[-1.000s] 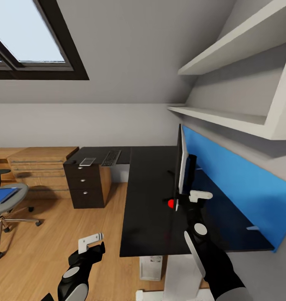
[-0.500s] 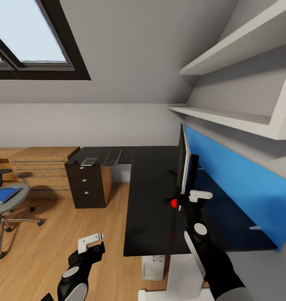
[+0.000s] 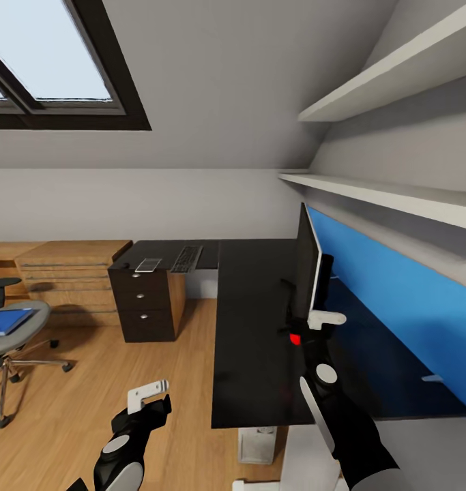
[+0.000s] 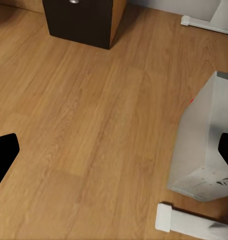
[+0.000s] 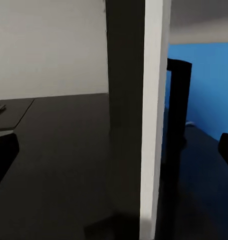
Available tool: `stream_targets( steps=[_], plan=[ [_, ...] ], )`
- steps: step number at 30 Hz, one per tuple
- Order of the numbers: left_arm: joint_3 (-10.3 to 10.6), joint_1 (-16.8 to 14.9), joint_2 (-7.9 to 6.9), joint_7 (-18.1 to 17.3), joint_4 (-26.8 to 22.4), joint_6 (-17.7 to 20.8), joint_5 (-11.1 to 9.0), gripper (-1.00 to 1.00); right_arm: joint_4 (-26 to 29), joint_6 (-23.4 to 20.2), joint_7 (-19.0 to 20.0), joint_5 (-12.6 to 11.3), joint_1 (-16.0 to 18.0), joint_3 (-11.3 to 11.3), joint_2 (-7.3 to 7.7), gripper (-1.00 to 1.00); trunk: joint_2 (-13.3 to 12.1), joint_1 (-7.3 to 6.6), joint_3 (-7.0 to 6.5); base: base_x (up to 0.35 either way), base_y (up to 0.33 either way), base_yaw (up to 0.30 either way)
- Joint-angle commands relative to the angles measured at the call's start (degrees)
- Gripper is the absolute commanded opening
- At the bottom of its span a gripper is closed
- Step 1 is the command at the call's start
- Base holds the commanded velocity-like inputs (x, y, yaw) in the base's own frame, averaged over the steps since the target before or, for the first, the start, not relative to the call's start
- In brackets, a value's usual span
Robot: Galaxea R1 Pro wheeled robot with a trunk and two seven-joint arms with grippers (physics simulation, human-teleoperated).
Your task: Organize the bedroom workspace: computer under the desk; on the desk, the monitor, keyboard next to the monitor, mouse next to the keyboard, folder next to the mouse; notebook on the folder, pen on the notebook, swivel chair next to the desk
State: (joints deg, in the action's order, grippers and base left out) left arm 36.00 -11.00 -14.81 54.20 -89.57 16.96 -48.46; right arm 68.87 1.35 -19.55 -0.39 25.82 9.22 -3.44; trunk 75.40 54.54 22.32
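The black L-shaped desk (image 3: pixel 253 354) fills the right of the head view. On it the monitor (image 3: pixel 306 266) stands edge-on, a red dot at its lower corner. My right gripper (image 3: pixel 313 322) is open at that corner; the right wrist view shows the monitor's edge (image 5: pixel 144 125) between the spread fingers. The keyboard (image 3: pixel 187 258) and a small grey rectangle, seemingly the notebook (image 3: pixel 147 264), lie on the far wing. At far left the swivel chair (image 3: pixel 14 341) carries the blue folder (image 3: pixel 6 320). The computer (image 4: pixel 204 145) stands on the floor under the desk. My left gripper (image 3: pixel 151 401) hangs open over the floor.
A black drawer unit (image 3: pixel 145 307) holds up the desk's far wing, with a light-wood chest (image 3: pixel 69 273) beside it. A blue wall panel (image 3: pixel 396 300) and white shelves (image 3: pixel 383 194) sit behind the monitor. Wood floor (image 3: pixel 89 382) lies between chair and desk.
The whole head view has shifted to the right, so the camera has moved. Both grippers keep their places in the picture, and the monitor stays put on the desk.
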Motion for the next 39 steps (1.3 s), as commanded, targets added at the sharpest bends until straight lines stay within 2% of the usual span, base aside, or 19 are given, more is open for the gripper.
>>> stream_targets(
  steps=[1, 16, 36, 39],
  plan=[
    [0.1, -0.1, -0.05, 0.4, -0.1, 0.3, -0.2, 1.00, 0.0, 0.1, -0.3, 0.0, 0.0, 0.1, 0.01, 1.00, 0.0, 0.01, 0.07, 0.047, 0.015, 0.000],
    [0.1, -0.1, -0.05, 0.5, -0.1, 0.2, -0.3, 1.00, -0.1, 0.1, 0.0, -0.3, 0.0, 0.2, 0.11, 1.00, 0.0, 0.01, 0.07, 0.095, 0.003, 0.000],
    [0.0, -0.1, -0.05, 0.5, 0.0, 0.3, -0.4, 1.00, -0.1, 0.1, -0.1, -0.3, 0.0, 0.3, 0.18, 1.00, 0.0, 0.01, 0.07, 0.005, 0.000, 0.000],
    [0.0, -0.1, -0.05, 0.5, 0.0, 0.2, -0.4, 1.00, -0.1, 0.1, -0.1, -0.3, 0.0, 0.3, 0.18, 1.00, 0.0, 0.01, 0.07, 0.000, -0.238, 0.000]
  ],
)
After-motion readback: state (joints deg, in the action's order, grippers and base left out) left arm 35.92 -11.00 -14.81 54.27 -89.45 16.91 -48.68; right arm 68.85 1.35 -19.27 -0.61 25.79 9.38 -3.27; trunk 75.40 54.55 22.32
